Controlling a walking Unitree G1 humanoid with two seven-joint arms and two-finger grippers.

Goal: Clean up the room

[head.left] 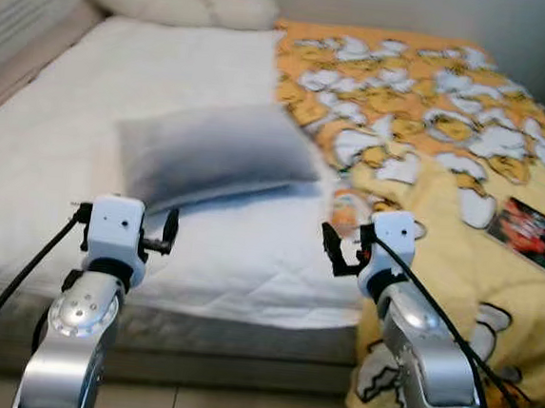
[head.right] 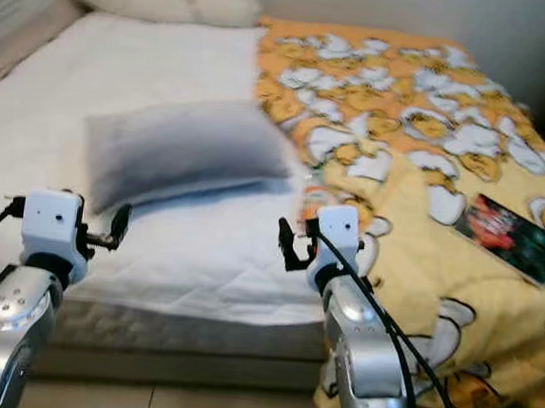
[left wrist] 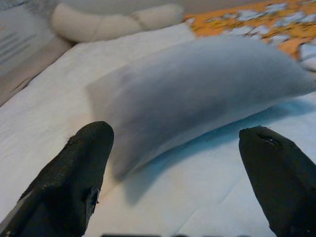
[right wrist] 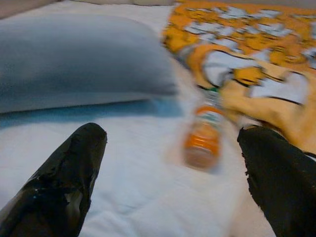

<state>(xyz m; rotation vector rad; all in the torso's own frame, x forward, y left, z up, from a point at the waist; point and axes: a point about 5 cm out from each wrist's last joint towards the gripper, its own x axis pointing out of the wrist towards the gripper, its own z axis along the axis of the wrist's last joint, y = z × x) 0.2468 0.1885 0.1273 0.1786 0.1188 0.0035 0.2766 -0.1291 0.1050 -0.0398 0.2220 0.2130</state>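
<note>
You have the pillow (left wrist: 197,94) on the sheet (head.left: 58,147) just beyond the left fingers (left wrist: 74,173); bottle (right wrist: 203,133) beyond the right fingers (right wrist: 64,177), blanket (head.left: 433,113) right, book (head.right: 504,234) on it.

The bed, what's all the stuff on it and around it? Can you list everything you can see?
Bed: one, white quilted cover, stretching ahead of the robot.
Grey pillow: one, grey, lying in the middle of the white cover.
Cream cushion: one long cream shape, at the head of the bed.
Blanket: one, orange-yellow with white cartoon figures, covering the right side and hanging over the near edge.
Bottle: one, orange, blurred, lying at the blanket's edge by the pillow.
Dark booklet: one, dark with red and green, flat on the blanket to the right.
Left gripper: one, black fingers open, before the pillow.
Right gripper: one, black fingers open, near the bottle.
</note>
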